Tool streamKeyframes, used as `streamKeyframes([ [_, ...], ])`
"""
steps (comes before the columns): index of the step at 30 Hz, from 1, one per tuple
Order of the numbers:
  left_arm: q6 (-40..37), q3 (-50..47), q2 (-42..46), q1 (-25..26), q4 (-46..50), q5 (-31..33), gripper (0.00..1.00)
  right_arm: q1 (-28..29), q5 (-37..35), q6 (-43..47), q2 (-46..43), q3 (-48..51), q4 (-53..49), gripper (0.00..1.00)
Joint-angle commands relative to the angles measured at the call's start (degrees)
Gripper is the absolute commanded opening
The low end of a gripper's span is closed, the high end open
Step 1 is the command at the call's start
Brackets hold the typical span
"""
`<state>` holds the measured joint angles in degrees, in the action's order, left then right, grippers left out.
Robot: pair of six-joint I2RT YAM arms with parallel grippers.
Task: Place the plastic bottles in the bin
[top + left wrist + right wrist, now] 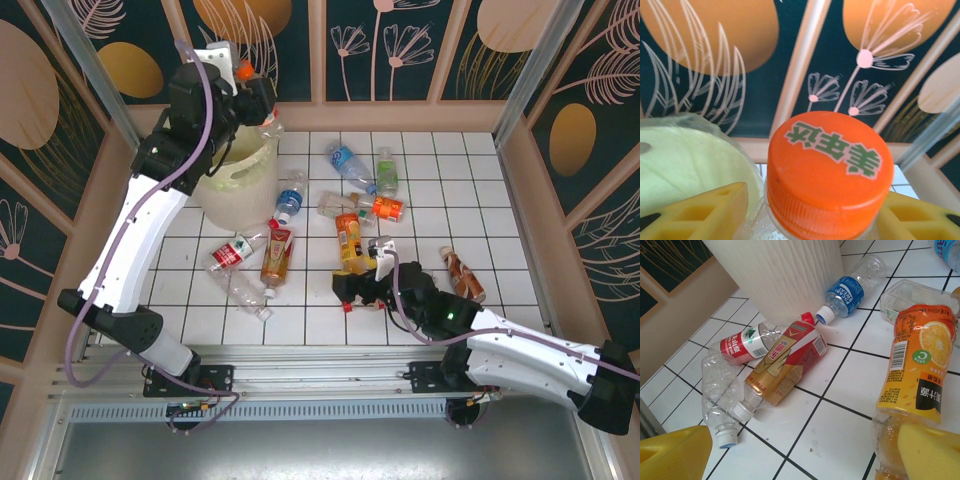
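Your left gripper clamps an orange-capped bottle above the rim of the bin; release off-centre and it may bounce out. Your right gripper gapes above a juice bottle lying on the tiles.

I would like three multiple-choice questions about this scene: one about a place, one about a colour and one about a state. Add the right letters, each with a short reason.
1. Where is the bottle in the left gripper?
A) flat on the tiles
B) raised at the rim of the bin
C) by the right arm's base

2. What colour is its cap?
A) blue
B) white
C) orange

3. How is the right gripper?
A) open
B) shut on a blue-label bottle
C) shut on nothing

Answers:
1 B, the top view shows it held up at the bin's far rim.
2 C, the left wrist view shows an orange cap.
3 A, its yellow fingers stand far apart.
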<state>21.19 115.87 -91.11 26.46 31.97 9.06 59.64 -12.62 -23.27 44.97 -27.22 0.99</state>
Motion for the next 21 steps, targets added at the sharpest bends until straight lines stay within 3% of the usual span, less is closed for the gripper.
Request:
streamKeyframes([
  [1,-3.48,2.47,-1.64,-2.13,1.76,2.72,0.56,0.23,-1.44,-0.99,-0.77,0.25,-0.60,0.96],
  [12,-6.74,2.94,-6.71,-8.75,2.56,1.54,0.56,0.22,0.70,-0.11,-1.95,0.33,-0.26,0.99],
  [21,-9.56,1.28,-13.17,-9.52,2.90,0.31,0.57,0.21,0.14,-0.68,-3.55,0.50,-1.83,0.99],
])
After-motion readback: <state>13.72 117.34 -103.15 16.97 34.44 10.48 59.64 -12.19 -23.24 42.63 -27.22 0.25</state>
